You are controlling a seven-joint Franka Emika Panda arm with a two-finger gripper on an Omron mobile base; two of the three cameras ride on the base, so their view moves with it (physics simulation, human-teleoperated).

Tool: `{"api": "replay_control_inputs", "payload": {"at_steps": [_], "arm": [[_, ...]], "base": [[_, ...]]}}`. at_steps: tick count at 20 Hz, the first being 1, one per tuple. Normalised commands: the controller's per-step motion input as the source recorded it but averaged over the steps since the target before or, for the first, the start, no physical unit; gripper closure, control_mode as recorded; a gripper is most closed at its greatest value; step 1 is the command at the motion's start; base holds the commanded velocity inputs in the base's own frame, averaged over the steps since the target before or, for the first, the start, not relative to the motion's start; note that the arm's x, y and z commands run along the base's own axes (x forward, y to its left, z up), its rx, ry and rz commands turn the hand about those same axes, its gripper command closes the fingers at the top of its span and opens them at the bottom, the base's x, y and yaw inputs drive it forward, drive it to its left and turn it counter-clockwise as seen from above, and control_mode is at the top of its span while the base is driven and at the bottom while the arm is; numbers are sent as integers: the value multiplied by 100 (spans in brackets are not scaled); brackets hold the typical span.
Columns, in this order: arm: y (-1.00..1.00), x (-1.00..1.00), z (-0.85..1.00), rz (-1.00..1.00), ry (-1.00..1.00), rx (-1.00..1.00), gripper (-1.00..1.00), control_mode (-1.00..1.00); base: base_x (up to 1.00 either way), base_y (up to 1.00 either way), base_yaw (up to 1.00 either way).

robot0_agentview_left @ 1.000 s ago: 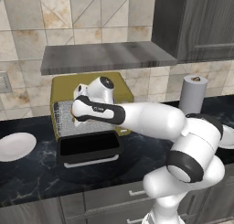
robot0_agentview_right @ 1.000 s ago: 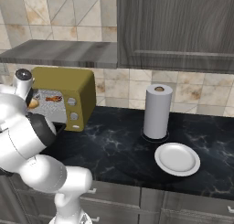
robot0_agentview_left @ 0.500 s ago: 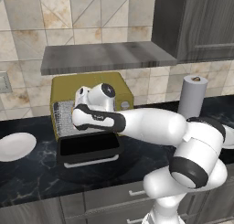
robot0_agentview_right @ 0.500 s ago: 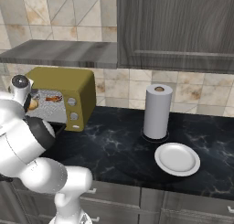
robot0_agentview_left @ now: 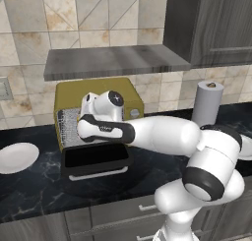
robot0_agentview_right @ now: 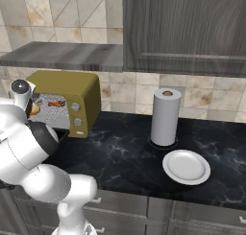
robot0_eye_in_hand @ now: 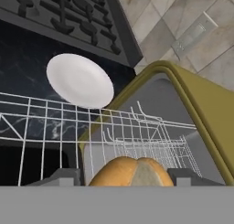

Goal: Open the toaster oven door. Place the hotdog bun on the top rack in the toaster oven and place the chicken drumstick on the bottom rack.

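Hotdog bun, held between the jaws at the toaster oven mouth, next needs releasing onto the top rack.

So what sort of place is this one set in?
A rendered home kitchen, it seems: a dark marble counter with cabinets, a tiled wall, a yellow toaster oven and a paper towel roll.

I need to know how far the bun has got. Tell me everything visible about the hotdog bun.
The hotdog bun is tan-orange with a paler split face, smooth and rounded. In the hand view it sits between the gripper's dark finger tips, at the mouth of the toaster oven, just in front of a wire rack. Its lower part is hidden.
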Motion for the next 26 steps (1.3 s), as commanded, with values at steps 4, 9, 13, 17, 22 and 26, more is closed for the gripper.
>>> {"api": "replay_control_inputs", "payload": {"at_steps": [4, 9, 13, 17, 22, 26], "arm": [[-1, -4, -8, -2, 0, 0, -100, -100], [-6, -6, -2, -1, 0, 0, -100, -100], [-6, -1, 1, -3, 0, 0, -100, -100], [-12, -3, 10, -5, 0, 0, -100, -100], [-3, -14, 26, -6, 0, 0, -100, -100], [0, -29, 28, -13, 0, 0, -100, -100]], "base": [[0, 0, 0], [0, 0, 0], [0, 0, 0], [0, 0, 0], [0, 0, 0], [0, 0, 0]]}}
